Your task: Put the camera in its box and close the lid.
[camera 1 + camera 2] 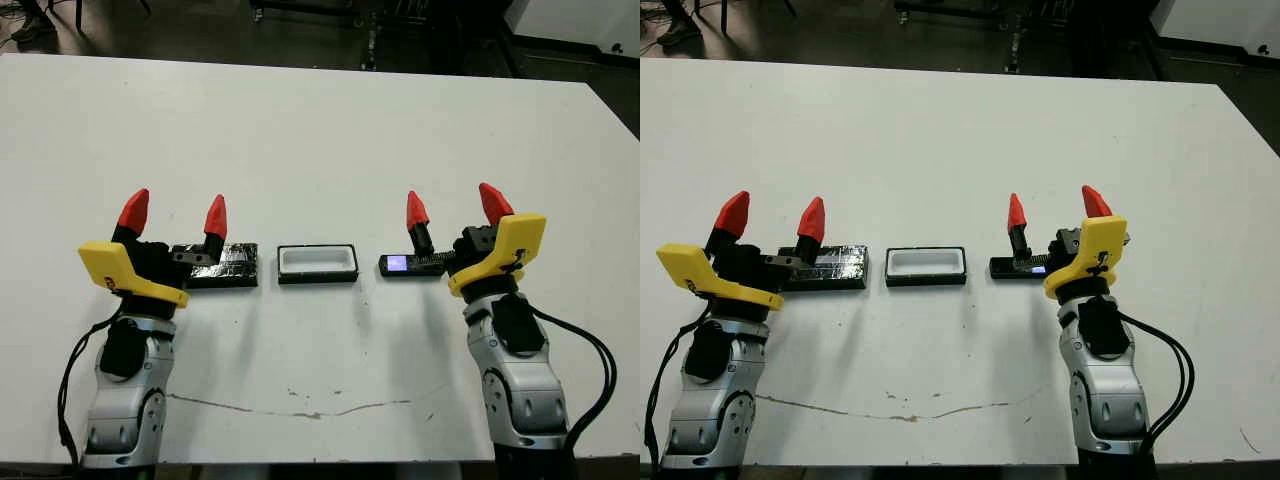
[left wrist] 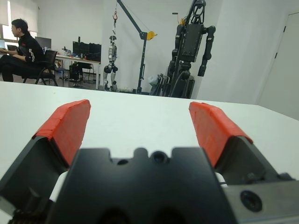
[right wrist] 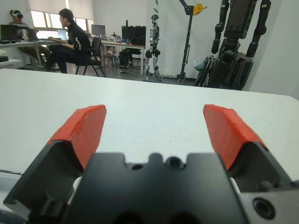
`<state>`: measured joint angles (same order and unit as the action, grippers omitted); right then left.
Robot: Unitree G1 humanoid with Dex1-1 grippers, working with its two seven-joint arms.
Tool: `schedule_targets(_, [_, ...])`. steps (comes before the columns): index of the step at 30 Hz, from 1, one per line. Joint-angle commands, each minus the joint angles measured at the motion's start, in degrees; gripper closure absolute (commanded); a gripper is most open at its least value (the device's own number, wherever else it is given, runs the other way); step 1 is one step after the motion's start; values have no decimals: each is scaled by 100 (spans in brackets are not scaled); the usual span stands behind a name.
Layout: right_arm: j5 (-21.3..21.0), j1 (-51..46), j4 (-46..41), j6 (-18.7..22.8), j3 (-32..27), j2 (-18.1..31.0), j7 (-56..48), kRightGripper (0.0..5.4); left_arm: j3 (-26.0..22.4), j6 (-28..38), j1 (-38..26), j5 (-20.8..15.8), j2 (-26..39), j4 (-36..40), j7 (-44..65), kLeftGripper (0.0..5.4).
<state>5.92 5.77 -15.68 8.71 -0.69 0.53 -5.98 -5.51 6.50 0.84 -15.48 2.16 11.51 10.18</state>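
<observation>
Camera (image 1: 410,264) lying flat right of centre beside box (image 1: 317,263), under spread, empty right gripper (image 1: 450,207); best pinched across narrow sides, lifted level, lowered into white lining; lid (image 1: 222,266) left of centre by spread left gripper (image 1: 174,214).

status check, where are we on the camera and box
Left hand and right hand both open, empty. Camera on the table beside the open box; lid on the box's other side. Nothing in the way.
</observation>
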Motion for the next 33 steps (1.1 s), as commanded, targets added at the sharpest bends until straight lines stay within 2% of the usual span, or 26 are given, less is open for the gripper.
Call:
schedule_targets(1, [10, -32, 45, 38, -5, 81, -26, 1, -8, -90, 30, 25, 44, 13, -11, 0])
schedule_targets(11, [16, -70, 28, 35, 10, 70, -25, 1, -7, -54, 38, 65, 31, -11, -30, 0])
schedule_targets(18, [347, 113, -106, 134, -252, 306, -311, 1, 1, -50, 49, 59, 33, -21, -12, 0])
schedule_targets(22, [794, 492, 128, 69, -542, 1001, -1177, 1, 1, -27, 53, 80, 28, -20, -24, 0])
schedule_targets(26, [1187, 1076, 732, 156, -694, 1896, -2325, 1, -2, -16, 55, 88, 22, -31, -32, 0])
schedule_targets(29, [1318, 1545, 1240, 363, -647, 2579, -3178, 1, -5, -9, 59, 83, 15, -38, -33, 0])
schedule_targets(33, [1164, 2036, 1851, 126, -435, 3225, -4159, 1, -6, -20, 69, 55, 12, -31, -25, 0])
